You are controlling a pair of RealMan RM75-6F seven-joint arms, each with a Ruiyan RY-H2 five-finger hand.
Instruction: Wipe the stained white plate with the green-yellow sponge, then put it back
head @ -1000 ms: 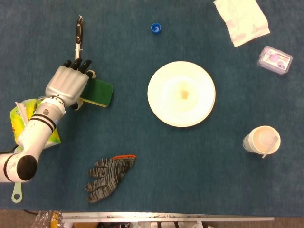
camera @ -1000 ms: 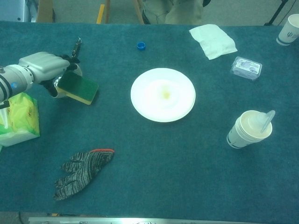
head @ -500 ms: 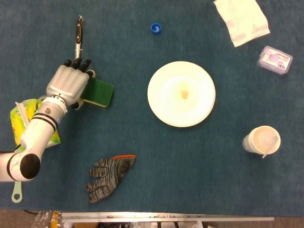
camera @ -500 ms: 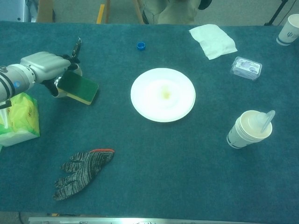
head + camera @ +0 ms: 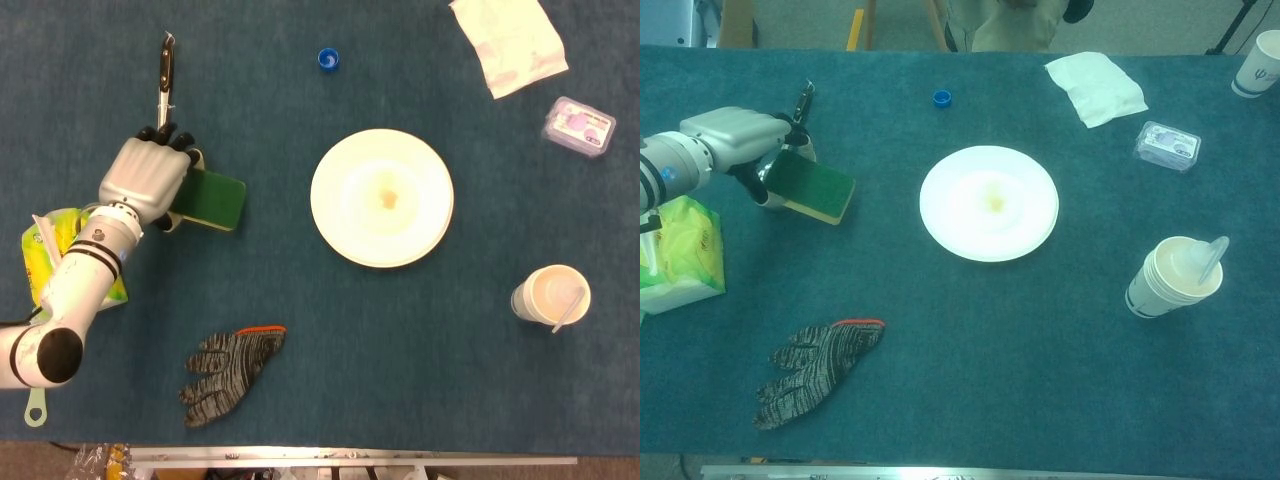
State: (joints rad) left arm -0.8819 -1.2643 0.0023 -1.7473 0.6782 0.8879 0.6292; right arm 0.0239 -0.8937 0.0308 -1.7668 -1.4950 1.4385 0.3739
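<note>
The white plate (image 5: 381,197) (image 5: 988,202) lies mid-table with a small yellowish stain at its centre. At the left, my left hand (image 5: 146,178) (image 5: 733,136) grips the green-yellow sponge (image 5: 213,199) (image 5: 814,187) by its left end; the sponge's green face is up, its yellow edge shows in the chest view, and it is tilted a little off the cloth. The sponge is well left of the plate. My right hand appears in neither view.
A knife (image 5: 165,77) lies behind my left hand. A yellow-green packet (image 5: 678,255) sits at the left edge, a knitted glove (image 5: 227,372) at the front. A blue cap (image 5: 328,58), tissue (image 5: 508,44), small box (image 5: 578,128) and paper cup (image 5: 551,296) stand around the plate.
My left hand has shifted the sponge slightly to the right, toward the plate, and raised its right end a little.
</note>
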